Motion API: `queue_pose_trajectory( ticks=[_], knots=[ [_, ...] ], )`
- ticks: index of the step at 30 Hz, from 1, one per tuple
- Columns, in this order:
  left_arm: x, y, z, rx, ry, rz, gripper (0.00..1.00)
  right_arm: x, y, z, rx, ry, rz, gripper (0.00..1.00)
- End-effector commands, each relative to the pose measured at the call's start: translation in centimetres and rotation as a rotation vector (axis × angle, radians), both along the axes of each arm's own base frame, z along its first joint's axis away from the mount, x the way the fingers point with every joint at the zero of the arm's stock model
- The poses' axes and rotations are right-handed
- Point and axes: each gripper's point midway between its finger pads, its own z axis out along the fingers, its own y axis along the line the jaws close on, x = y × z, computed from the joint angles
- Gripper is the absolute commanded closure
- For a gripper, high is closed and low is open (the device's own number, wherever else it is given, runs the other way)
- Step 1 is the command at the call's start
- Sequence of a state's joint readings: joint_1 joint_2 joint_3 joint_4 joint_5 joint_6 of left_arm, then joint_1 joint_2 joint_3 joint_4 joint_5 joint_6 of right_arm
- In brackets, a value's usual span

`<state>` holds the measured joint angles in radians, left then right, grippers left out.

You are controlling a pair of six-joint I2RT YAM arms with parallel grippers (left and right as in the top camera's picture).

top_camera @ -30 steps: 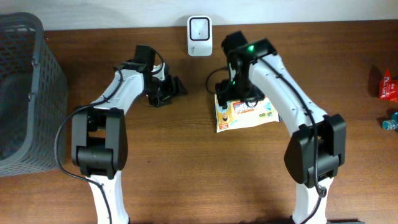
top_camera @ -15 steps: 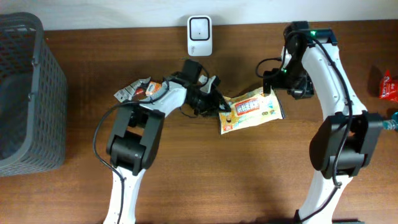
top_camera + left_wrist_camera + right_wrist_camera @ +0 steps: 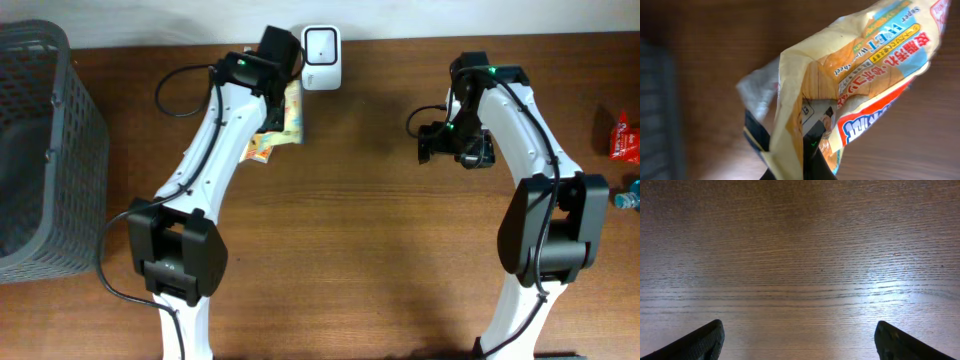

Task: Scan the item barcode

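My left gripper point(image 3: 283, 90) is shut on the item, a yellow wet-wipes packet point(image 3: 290, 115) with orange, red and blue print. It holds the packet above the table just left of and below the white barcode scanner point(image 3: 321, 45) at the back edge. In the left wrist view the packet point(image 3: 860, 75) stretches up and away, its bottom edge pinched between the black fingers point(image 3: 812, 150). No barcode shows on the visible face. My right gripper point(image 3: 455, 145) hovers open over bare wood at the right; its fingertips point(image 3: 700, 342) stand far apart with nothing between them.
A dark grey mesh basket point(image 3: 40, 150) fills the left edge. A crumpled silver and red wrapper point(image 3: 262, 148) lies under the left arm and shows grey point(image 3: 757, 85) behind the packet. A red packet point(image 3: 622, 135) and a blue item point(image 3: 628, 197) sit at the right edge.
My left gripper closed on the yellow packet at mid-table and carried it up and back to the scanner. The right gripper drew away from the packet and stayed open.
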<state>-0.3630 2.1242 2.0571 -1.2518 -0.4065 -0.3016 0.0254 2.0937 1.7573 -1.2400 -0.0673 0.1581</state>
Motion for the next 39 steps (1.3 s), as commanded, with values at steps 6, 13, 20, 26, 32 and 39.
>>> queue_pose_trajectory(
  ticks=[6, 13, 20, 26, 32, 39],
  knots=[
    [-0.4, -0.4, 4.4, 0.380, -0.221, 0.040, 1.00, 0.0, -0.1, 0.3, 0.012, -0.008, -0.014, 0.05],
    [-6.7, -10.3, -5.6, 0.212, -0.024, -0.112, 1.00, 0.3, -4.0, 2.1, 0.060, -0.017, -0.130, 0.05],
    [-3.5, -8.8, 4.1, 0.659, -0.468, -0.089, 1.00, -0.4, -10.1, 6.8, 0.160, -0.052, -0.273, 0.08],
    [1.0, 4.8, 7.8, 0.897, -0.491, 0.218, 1.00, -0.3, -9.4, 6.8, 0.161, -0.048, -0.255, 0.08],
    [-2.5, 1.0, -4.2, 0.448, 0.004, 0.033, 1.00, -0.2, -8.9, 6.8, 0.164, -0.048, -0.241, 0.08],
    [-8.5, -11.1, -7.1, 0.072, 0.234, -0.217, 0.55, 0.2, -7.0, 7.2, 0.258, -0.062, -0.222, 0.07]
  ],
)
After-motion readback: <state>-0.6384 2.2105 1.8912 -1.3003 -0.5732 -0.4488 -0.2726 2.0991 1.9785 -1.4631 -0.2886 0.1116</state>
